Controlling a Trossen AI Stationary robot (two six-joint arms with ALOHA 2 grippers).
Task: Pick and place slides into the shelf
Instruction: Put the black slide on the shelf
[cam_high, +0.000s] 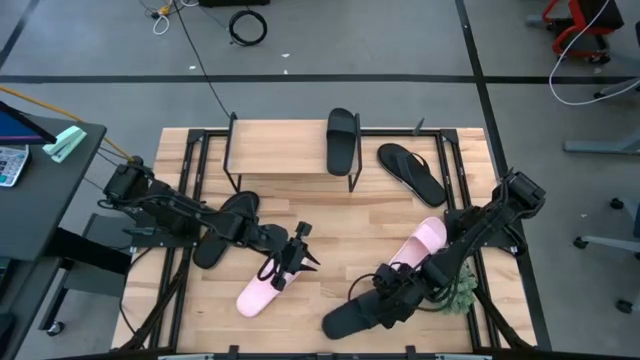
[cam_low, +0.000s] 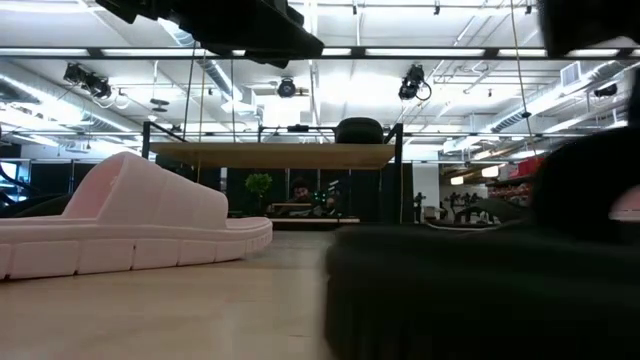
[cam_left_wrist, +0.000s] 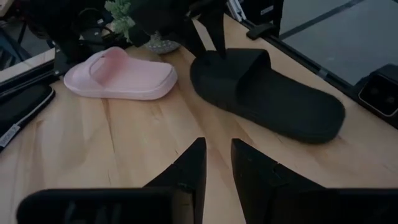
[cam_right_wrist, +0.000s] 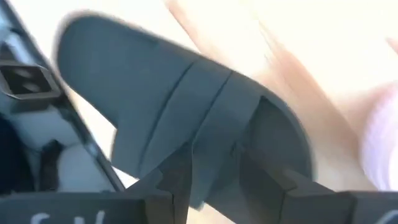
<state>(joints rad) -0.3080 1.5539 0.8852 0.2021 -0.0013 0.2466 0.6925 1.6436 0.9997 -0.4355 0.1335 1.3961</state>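
Note:
A black broad-band slide lies near the table's near edge, with my right gripper part open above its band. My left gripper is open by a narrow gap over bare wood, beside one pink slide and touching nothing. The other pink slide lies flat under the right arm. The shelf stands at the far side, with the second black slide on its top board. One thong flip-flop lies right of the shelf. The other flip-flop lies under the left arm. My right gripper does not yet pinch the black slide's broad band between its two fingers, which come slanting down from above. The sole looks level in the left wrist view. It is not lifted off the table.
A spiky green plant ball sits by the right arm near the table's right edge. Bare wood shows between the shelf and the two grippers. The shelf's top board has free room left of the black slide.

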